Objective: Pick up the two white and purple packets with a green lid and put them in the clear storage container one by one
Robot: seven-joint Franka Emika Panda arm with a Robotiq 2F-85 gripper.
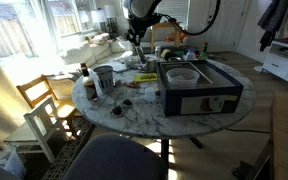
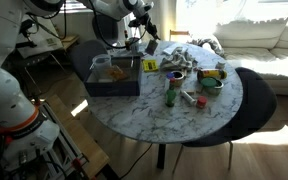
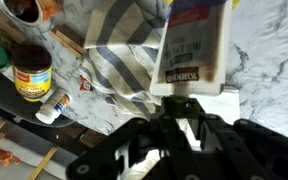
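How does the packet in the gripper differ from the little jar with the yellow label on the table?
The packet is flat and rectangular; the jar is round. The packet is white with dark print, the jar yellow-labelled. The packet is held in the gripper over the striped cloth; the jar sits on the marble table. Both carry printed labels.

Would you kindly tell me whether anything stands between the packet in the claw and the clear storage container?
Nothing visible does. The claw holds the packet above the striped cloth, and the clear storage container sits nearby, its top apparently open.
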